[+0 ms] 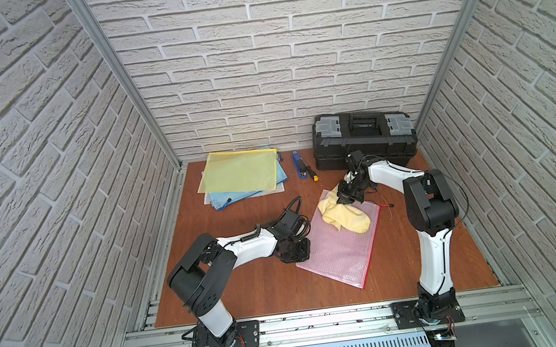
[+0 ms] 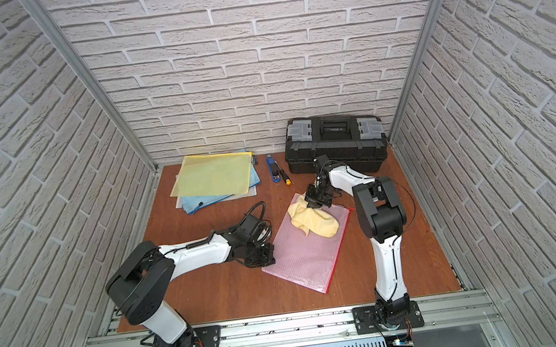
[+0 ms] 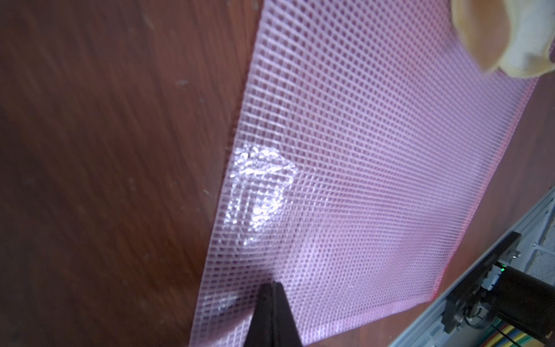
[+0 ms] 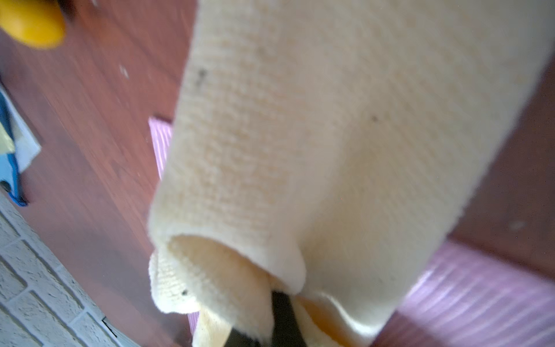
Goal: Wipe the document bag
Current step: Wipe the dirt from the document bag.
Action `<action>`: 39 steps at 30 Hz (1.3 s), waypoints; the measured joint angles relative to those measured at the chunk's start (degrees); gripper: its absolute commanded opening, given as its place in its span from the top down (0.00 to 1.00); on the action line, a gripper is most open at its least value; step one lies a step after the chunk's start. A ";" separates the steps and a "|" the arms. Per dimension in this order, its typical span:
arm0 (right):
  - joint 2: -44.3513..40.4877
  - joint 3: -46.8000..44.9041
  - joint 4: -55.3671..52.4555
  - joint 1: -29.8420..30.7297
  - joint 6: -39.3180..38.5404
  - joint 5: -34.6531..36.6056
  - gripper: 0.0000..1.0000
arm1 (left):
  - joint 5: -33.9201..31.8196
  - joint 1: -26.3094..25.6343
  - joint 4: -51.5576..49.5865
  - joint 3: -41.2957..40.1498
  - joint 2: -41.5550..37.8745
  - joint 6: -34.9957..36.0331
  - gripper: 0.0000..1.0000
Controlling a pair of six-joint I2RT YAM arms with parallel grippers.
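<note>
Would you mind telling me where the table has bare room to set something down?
Bare tabletop lies between the folder stack and the left arm, between the document bag and the front rail, and right of the right arm. The back edge is crowded: that stack, stapler, screwdriver, toolbox.

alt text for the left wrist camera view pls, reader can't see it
A pink mesh document bag lies flat on a reddish-brown wooden table. The left gripper, jaws shut, sits over the bag close to one edge, and a pale yellow cloth lies on the bag beyond it.

Pink mesh document bag (image 1: 334, 252) lying flat, yellow cloth (image 1: 346, 219) atop
</note>
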 measured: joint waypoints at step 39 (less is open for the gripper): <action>-22.01 -25.66 2.58 -1.70 -0.42 -0.74 0.98 | -1.90 -0.11 -4.76 3.96 1.97 2.78 1.00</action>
